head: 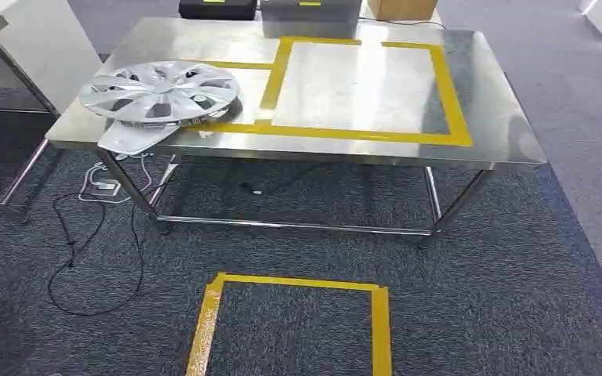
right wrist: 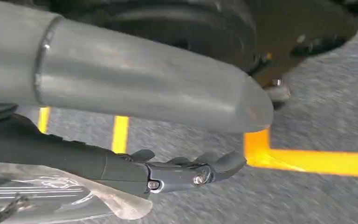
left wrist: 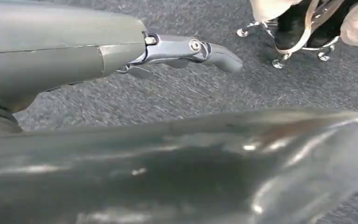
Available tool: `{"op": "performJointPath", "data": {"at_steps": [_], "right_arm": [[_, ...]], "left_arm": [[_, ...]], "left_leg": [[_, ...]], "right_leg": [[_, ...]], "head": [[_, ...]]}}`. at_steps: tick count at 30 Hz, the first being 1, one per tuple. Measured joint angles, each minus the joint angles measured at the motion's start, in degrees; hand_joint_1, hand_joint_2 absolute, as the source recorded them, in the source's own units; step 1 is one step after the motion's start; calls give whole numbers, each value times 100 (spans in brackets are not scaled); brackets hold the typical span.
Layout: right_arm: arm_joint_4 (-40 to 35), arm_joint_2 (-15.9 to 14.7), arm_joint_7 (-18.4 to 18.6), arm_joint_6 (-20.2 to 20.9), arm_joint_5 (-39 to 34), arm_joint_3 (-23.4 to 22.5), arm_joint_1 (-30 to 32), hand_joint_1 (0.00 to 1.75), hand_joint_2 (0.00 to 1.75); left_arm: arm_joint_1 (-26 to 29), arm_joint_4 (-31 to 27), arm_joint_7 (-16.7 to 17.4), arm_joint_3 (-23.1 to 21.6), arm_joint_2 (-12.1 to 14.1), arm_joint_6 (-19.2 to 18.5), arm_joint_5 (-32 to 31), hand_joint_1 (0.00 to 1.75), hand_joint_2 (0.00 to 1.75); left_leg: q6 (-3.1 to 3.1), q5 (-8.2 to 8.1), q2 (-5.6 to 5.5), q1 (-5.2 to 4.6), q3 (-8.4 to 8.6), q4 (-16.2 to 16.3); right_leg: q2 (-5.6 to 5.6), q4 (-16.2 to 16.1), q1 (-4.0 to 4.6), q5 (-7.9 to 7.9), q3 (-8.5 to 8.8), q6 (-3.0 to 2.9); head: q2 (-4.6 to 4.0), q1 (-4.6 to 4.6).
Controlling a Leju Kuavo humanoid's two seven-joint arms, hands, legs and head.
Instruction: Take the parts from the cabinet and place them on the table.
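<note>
Near: yellow tape square on carpet. L hand fingers straight, holding nothing; blurry shiny shape below, can't tell what. R hand fingers free over carpet. Far: hubcap on table left corner.

Left hand hanging, fingers extended, right hand hanging, fingers gently curled

Silver hubcap flat on table's left edge, perhaps overhanging.
</note>
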Motion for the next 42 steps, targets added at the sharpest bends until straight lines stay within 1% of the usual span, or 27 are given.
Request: {"op": "performJointPath", "data": {"at_steps": [1,3,7,8,11,13,15,16,17,18,19,22,23,24,26,27,28,29,31,32,35,36,37,38,39,40,42], "right_arm": [[7,-4,84,63,13,0,-4,0,0],[18,-9,236,111,57,0,-30,0,0],[64,-9,527,175,188,4,-9,0,0],[101,-9,592,183,245,13,-18,0,0],[105,-9,706,196,330,63,-23,0,0],[109,-9,761,209,345,66,-28,0,0],[112,-11,828,238,365,66,-31,0,0],[114,-9,878,268,378,66,-31,0,0],[116,-11,898,288,380,68,-31,0,0],[116,-9,922,293,380,68,-30,0,0],[118,-9,931,301,385,70,-35,0,0],[131,-11,996,345,396,77,-31,0,0],[149,-13,1007,352,400,81,-19,0,0],[158,-13,1016,360,404,87,-12,0,0],[164,-13,1027,382,422,96,-11,0,0],[164,-13,1029,406,439,103,-21,0,0],[164,-13,1029,441,479,112,-26,0,0],[164,-13,1031,487,523,127,-25,0,0],[164,-15,1066,546,636,186,-13,0,0],[164,-15,1073,557,660,203,-14,0,0],[164,-15,1073,557,660,203,-14,0,0],[164,-15,1079,577,693,225,-16,0,0],[164,-17,1079,588,708,241,-18,0,0],[181,-52,1097,651,758,310,-37,0,0],[208,-63,1114,710,796,352,-24,0,0],[210,-63,1114,721,804,358,-12,0,0],[217,-63,1114,738,826,389,5,0,0]], "left_arm": [[-9,22,17,0,4,31,-48,0,0],[-20,70,99,-2,11,70,-178,0,0],[-17,197,400,-53,44,77,-462,0,0],[-4,243,497,-70,103,79,-532,0,0],[15,330,728,-138,129,79,-705,0,0],[14,378,879,-208,151,48,-803,0,0],[18,413,1035,-260,170,14,-888,0,0],[20,426,1119,-304,175,-19,-944,0,0],[18,433,1154,-330,177,-28,-971,0,0],[14,444,1176,-371,177,-43,-990,0,0],[14,446,1178,-389,177,-48,-1013,0,0],[37,479,1226,-437,175,-54,-1045,0,0],[41,498,1244,-446,166,-57,-1047,0,0],[50,501,1259,-455,183,-61,-1052,0,0],[47,501,1259,-481,192,-76,-1083,0,0],[48,501,1259,-487,190,-87,-1093,0,0],[55,505,1259,-494,190,-87,-1104,0,0],[59,507,1259,-498,190,-85,-1109,0,0],[58,516,1279,-518,188,-85,-1155,0,0],[57,518,1290,-527,188,-85,-1170,0,0],[57,518,1290,-527,188,-85,-1170,0,0],[53,518,1301,-540,186,-85,-1207,0,0],[47,520,1307,-544,181,-85,-1216,0,0],[9,527,1383,-614,157,-70,-1307,0,0],[66,542,1475,-638,194,-56,-1391,0,0],[77,546,1504,-647,195,-54,-1404,0,0],[79,549,1508,-686,201,-52,-1450,0,0]], "left_leg": [[-10,28,-2,1,-68,38],[-76,93,-6,-24,-171,95],[-177,279,-1,-13,-190,64],[-221,162,-23,5,-233,121],[-312,-915,-31,31,-431,1098],[-336,-1100,-31,53,-459,1758],[-339,-657,-32,66,-189,1619],[-333,-409,-33,76,109,1234],[-322,-366,-42,85,448,751],[-309,-481,-69,81,829,209],[-266,-619,-83,67,992,-145],[-156,-560,-78,29,829,-144],[-88,-477,-33,63,763,-160],[-29,-409,-25,53,683,-158],[20,-272,-15,31,510,-154],[26,-208,-15,13,413,-151],[21,-138,-43,-7,302,-144],[16,-72,-60,-21,209,-131],[9,67,-105,-50,3,-92],[6,92,-126,-58,-28,-88],[6,92,-126,-58,-28,-88],[-5,140,-171,-60,-75,-81],[-6,158,-182,-55,-63,-76],[-69,345,-342,-80,-184,-46],[-180,184,-349,-82,-315,109],[-224,-134,-263,-49,-408,407],[-320,-664,-185,8,-633,1268]], "right_leg": [[0,-485,0,199,319,-11],[9,-1314,23,50,863,-50],[18,-1362,45,158,707,-168],[-21,-1387,2,249,635,-244],[-39,-1379,9,427,430,-327],[-57,-1362,16,564,305,-324],[-63,-1305,15,700,89,-301],[-61,-1260,10,754,-36,-278],[-57,-1220,8,795,-104,-252],[-56,-1183,38,826,-162,-213],[-57,-1154,39,876,-195,-182],[-57,-1180,20,1072,-281,-71],[-29,-1133,-8,956,-325,-43],[-20,-993,-8,631,-384,-14],[-11,-256,-9,-120,-576,16],[-7,155,-7,-316,-631,22],[-6,510,-1,-314,-643,10],[-4,626,7,-93,-593,-11],[32,360,25,555,-231,-90],[60,206,32,613,-97,-110],[60,206,32,613,-97,-110],[183,-215,49,593,232,-160],[266,-396,53,541,364,-181],[390,-1597,70,23,1060,-233],[173,-1612,0,150,956,-334],[83,-1612,1,176,933,-369],[-87,-1600,7,224,881,-362]], "head": [[0,4],[2,7],[0,-9],[0,-4],[0,-59],[0,-59],[0,-61],[0,-63],[0,-61],[0,-70],[2,-63],[0,-70],[0,-83],[0,-59],[0,-46],[0,-41],[0,-44],[0,-44],[0,-44],[0,-46],[0,-46],[0,-46],[0,-44],[0,-44],[0,-68],[0,-129],[0,-138]]}}
